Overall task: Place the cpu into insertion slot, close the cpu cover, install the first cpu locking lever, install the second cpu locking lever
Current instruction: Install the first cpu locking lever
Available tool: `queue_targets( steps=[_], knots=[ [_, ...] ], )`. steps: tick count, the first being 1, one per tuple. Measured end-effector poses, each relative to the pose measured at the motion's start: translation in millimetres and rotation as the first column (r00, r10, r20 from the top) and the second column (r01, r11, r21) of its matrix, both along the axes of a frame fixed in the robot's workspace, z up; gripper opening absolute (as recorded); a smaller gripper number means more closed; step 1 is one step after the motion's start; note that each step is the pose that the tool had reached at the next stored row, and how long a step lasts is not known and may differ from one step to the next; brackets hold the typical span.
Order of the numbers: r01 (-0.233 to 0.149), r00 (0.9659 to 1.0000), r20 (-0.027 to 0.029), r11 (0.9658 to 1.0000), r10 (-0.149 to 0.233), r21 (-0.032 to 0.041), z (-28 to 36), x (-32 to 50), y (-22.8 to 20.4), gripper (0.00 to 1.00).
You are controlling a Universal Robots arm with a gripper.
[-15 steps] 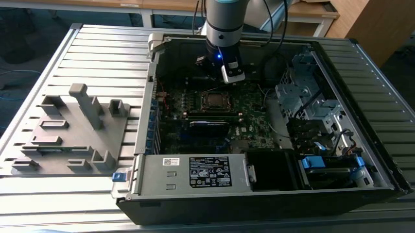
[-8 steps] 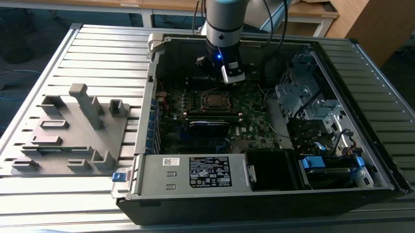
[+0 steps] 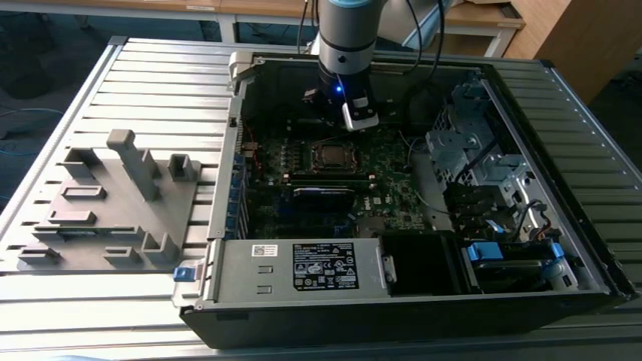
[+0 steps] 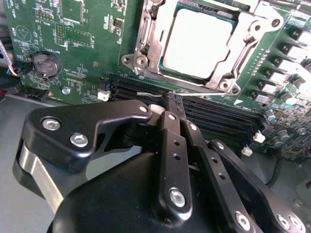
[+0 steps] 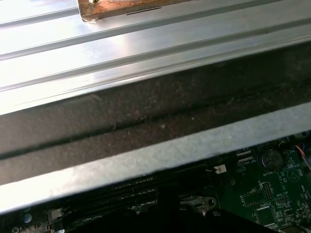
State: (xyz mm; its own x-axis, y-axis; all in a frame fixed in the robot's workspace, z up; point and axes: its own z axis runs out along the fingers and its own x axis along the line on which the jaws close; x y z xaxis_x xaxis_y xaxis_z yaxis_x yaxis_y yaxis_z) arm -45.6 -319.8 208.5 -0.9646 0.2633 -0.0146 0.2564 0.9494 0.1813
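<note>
The cpu (image 4: 197, 43) lies in the insertion slot (image 4: 132, 60), its silvery face showing through the window of the cpu cover (image 4: 156, 30), which lies flat over it. In the exterior view the slot (image 3: 331, 154) sits mid-motherboard, just in front of my gripper (image 3: 353, 114). In the second wrist view my gripper (image 4: 172, 98) is shut, its black fingertips (image 4: 168, 97) together at a thin wire locking lever (image 4: 148, 93) that runs along the near edge of the socket. I cannot tell whether the tips pinch the wire or only touch it.
Black memory slots (image 4: 214, 116) run just beside the lever, and a coin battery (image 4: 46, 63) sits on the green board. The open case's metal wall (image 5: 146, 160) rises close to the arm. A grey fixture (image 3: 110, 195) stands at the exterior view's left, a drive cage (image 3: 471, 158) at its right.
</note>
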Motion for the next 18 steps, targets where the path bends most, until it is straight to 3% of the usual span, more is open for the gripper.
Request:
queue_targets(
  steps=[18],
  knots=[
    [0.02, 0.9998, 0.0001, 0.9998, -0.02, -0.0002, -3.1, 2.5, 3.6, 0.11]
  ],
)
